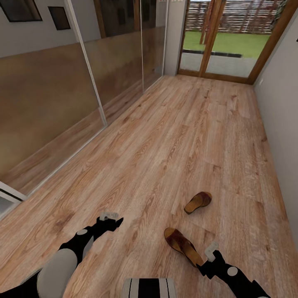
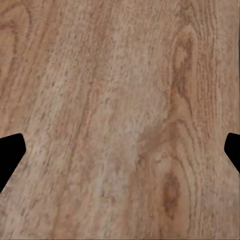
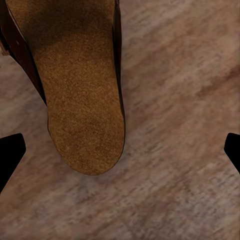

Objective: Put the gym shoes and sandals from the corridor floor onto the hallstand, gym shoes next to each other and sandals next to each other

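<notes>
Progress: early days we'd say, both sandals lie on the corridor floor (image 1: 174, 136), nothing racked that we can see.
Near sandal (image 1: 183, 245): heel right by our right gripper (image 1: 212, 253), jaws apart over it, not gripping.
Far sandal (image 1: 198, 201): a bit ahead, well apart from the near one.
Left gripper (image 1: 108, 218): jaws apart, over bare planks.
In plain view: near sandal's heel between the right gripper's jaws.

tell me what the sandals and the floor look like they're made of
Nearer sandal: tan footbed with a grainy matte texture, perhaps suede or cork; dark brown strap, probably leather. Farther sandal looks alike. Corridor floor: light brown planks with visible grain and knots, wood or wood-look laminate, low sheen.
</notes>
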Robot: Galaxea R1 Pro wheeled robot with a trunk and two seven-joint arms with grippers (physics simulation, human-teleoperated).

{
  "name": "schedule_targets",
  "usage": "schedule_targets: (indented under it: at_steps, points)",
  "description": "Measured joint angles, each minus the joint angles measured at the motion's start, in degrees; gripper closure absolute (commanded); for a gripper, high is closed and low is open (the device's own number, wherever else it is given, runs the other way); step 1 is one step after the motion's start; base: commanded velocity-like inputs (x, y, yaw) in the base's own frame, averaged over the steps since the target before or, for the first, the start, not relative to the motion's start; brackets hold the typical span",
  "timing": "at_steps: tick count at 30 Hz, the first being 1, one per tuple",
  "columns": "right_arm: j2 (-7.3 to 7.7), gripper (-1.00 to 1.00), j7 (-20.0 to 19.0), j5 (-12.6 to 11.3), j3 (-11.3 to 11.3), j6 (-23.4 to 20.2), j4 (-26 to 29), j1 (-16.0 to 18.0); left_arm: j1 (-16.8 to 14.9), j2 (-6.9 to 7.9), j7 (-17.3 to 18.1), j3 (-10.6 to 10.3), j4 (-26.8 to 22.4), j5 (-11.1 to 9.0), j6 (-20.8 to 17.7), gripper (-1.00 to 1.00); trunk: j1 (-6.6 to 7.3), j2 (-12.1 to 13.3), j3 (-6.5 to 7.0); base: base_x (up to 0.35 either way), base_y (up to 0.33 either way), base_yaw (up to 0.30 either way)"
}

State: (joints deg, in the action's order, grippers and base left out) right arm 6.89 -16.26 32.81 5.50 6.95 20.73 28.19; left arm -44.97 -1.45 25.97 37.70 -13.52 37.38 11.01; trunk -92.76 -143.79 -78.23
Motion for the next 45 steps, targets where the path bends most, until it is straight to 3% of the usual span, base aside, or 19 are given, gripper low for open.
schedule_targets:
  at_steps: [6,18,27,45]
  points:
    - [0.00,-1.00,0.0,0.0,0.0,0.0,0.0,0.0,-2.0,-0.04,1.7,0.0,-1.4,0.1,-1.9,-1.00,0.00,0.0,-0.15,0.000,0.000,0.000]
    - [0.00,-1.00,0.0,0.0,0.1,0.0,0.0,0.0,-3.5,-0.56,5.4,0.0,-9.2,-0.4,-6.3,-1.00,-0.29,-0.1,-3.53,0.000,0.000,0.000]
    - [0.00,-1.00,0.0,-0.1,0.1,0.0,0.0,0.0,-3.5,-1.28,6.2,-0.1,-11.6,-0.4,-6.6,-1.00,-0.28,-0.1,-4.04,0.000,0.000,0.000]
    - [0.00,-1.00,0.1,-0.1,0.1,0.0,0.0,0.0,-3.3,-1.90,6.3,-0.2,-12.0,-0.2,-6.5,-1.00,-0.28,-0.1,-4.14,0.000,0.000,0.000]
